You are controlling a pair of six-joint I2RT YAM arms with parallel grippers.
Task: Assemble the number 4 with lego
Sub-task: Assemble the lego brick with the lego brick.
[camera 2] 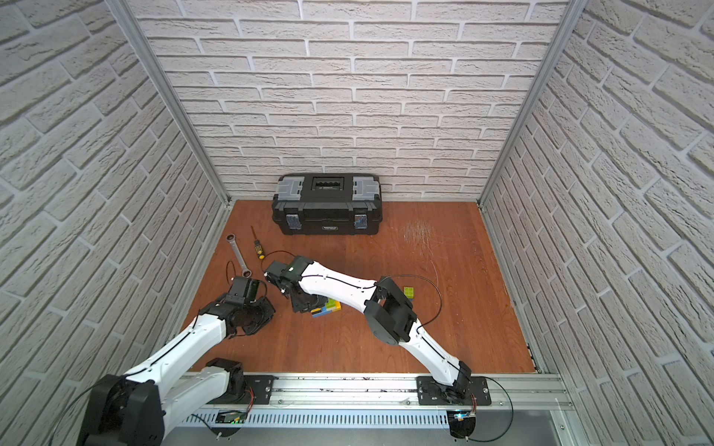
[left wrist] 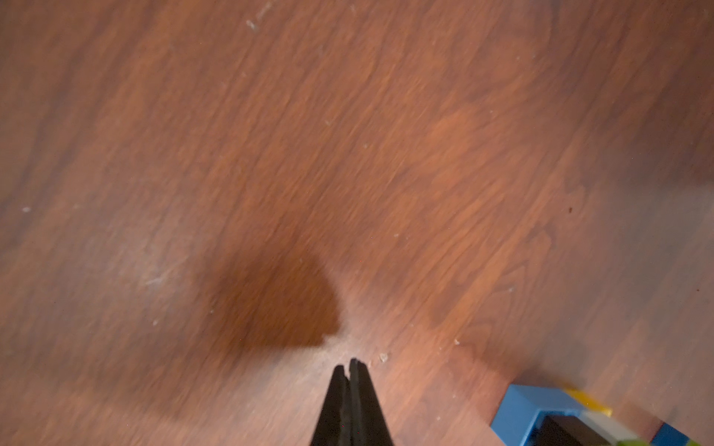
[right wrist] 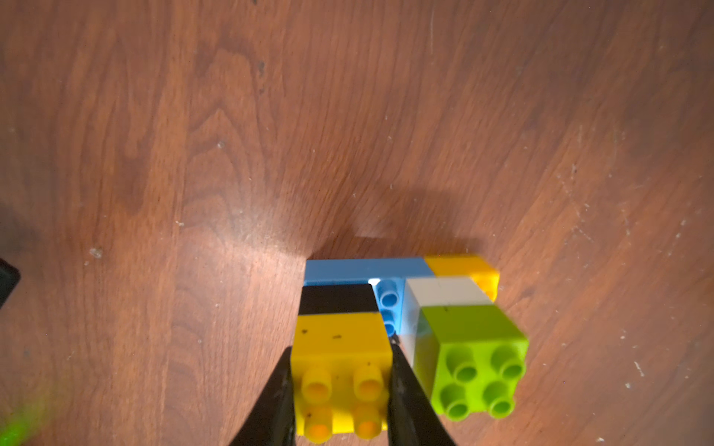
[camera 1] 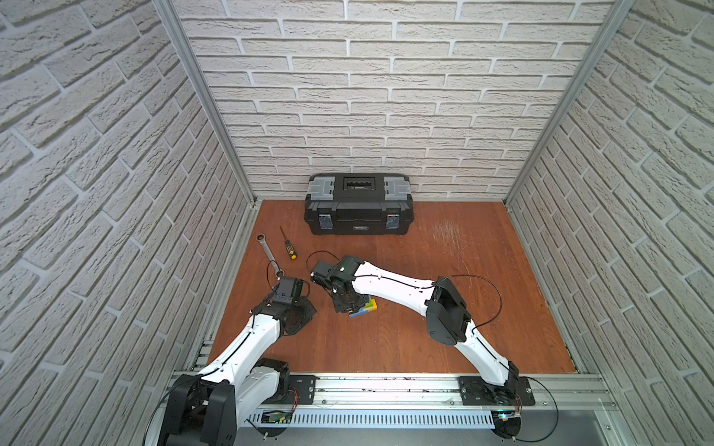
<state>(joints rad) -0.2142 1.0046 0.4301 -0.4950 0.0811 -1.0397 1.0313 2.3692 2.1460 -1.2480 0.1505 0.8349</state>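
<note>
Beyond the left jaws, well apart, on the wooden table (camera 1: 386,347): wrench (camera 1: 269,255) and yellow-tipped screwdriver (camera 1: 288,247). Left gripper (left wrist: 349,367) pressed fully together, nothing between the jaws, tips over bare wood. Near those jaws, off to one side: a corner of the number 4 (camera 1: 367,307). Right gripper (right wrist: 341,349) clamped on a yellow brick (right wrist: 340,336) of that figure, one finger flat against each side. Ahead of the right jaws, joined in line: black brick (right wrist: 336,299), then long blue brick (right wrist: 367,268). Just beside the jaws: green brick (right wrist: 471,336) on white brick (right wrist: 444,291), second yellow brick (right wrist: 463,266) past them. Far beyond both grippers, against the back wall: toolbox (camera 1: 357,204). Behind the right arm, well apart from its jaws: loose green brick (camera 2: 408,292).
</note>
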